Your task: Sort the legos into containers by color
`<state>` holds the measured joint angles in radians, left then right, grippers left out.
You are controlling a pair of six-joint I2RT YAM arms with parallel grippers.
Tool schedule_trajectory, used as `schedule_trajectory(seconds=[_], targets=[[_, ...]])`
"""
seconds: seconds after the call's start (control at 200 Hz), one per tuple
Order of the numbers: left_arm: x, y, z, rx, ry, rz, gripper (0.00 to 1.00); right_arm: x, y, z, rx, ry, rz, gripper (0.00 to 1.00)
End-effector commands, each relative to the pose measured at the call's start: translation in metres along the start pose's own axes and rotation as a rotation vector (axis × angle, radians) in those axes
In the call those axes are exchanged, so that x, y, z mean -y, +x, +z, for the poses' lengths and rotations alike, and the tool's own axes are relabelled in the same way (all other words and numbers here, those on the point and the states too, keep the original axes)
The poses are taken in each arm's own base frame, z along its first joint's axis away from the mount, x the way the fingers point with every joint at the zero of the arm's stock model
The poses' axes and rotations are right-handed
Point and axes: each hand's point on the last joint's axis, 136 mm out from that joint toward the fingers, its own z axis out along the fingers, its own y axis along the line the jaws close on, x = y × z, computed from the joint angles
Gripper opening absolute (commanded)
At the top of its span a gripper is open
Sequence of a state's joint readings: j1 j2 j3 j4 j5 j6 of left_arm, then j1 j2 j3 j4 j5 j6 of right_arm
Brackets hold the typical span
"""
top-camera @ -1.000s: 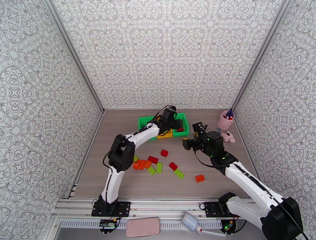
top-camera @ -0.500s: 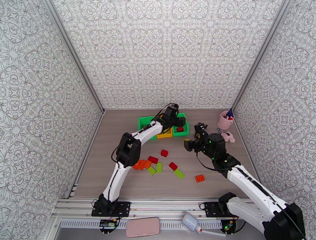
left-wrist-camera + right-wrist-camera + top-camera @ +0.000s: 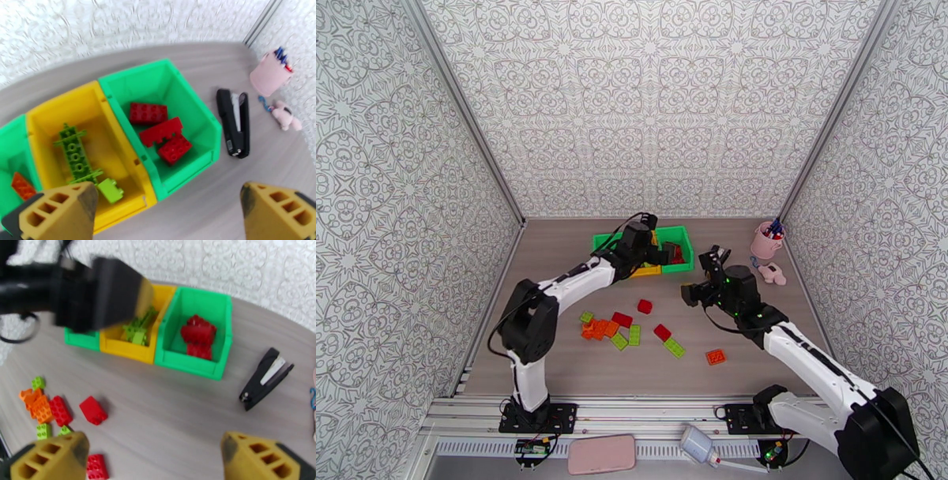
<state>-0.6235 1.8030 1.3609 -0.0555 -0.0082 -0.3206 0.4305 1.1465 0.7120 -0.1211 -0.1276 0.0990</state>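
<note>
Red legos (image 3: pixel 162 133) in green bin (image 3: pixel 186 98), lime legos (image 3: pixel 75 152) in yellow bin (image 3: pixel 59 110) — black stapler (image 3: pixel 233 118) beside.

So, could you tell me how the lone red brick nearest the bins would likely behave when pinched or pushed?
The red brick looks like moulded plastic, so it is probably stiff and light. Its blocky, flat-sided shape suggests it won't roll. Its smooth faces and the smooth table mean it may skid rather than tip.
</note>
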Motion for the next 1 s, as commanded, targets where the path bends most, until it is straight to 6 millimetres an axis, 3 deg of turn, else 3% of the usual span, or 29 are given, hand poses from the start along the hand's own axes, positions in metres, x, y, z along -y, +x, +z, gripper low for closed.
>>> schedule_trajectory(seconds=[0.0,0.095,0.245,0.395,0.58,0.745,0.995], targets=[[-0.009,0.000,-0.036,0.081,-0.029,0.037,1.00,-0.016,0.004,0.009,-0.064,-0.057,-0.070,0.92],[-0.025,0.014,-0.068,0.078,-0.081,0.021,1.00,-0.026,0.014,0.020,-0.135,-0.071,-0.158,0.92],[-0.066,0.042,-0.107,0.031,-0.191,-0.117,1.00,-0.043,0.029,0.039,-0.240,-0.093,-0.291,0.92],[-0.113,0.069,-0.138,0.020,-0.288,-0.310,1.00,-0.071,0.040,0.059,-0.327,-0.141,-0.392,0.94],[-0.151,0.085,-0.167,0.036,-0.368,-0.425,1.00,-0.098,0.062,0.084,-0.463,-0.160,-0.530,0.95],[-0.165,0.090,-0.180,0.033,-0.406,-0.439,1.00,-0.114,0.079,0.105,-0.557,-0.192,-0.570,0.95],[-0.165,0.095,-0.180,0.023,-0.402,-0.456,1.00,-0.119,0.091,0.132,-0.637,-0.211,-0.563,0.87]])
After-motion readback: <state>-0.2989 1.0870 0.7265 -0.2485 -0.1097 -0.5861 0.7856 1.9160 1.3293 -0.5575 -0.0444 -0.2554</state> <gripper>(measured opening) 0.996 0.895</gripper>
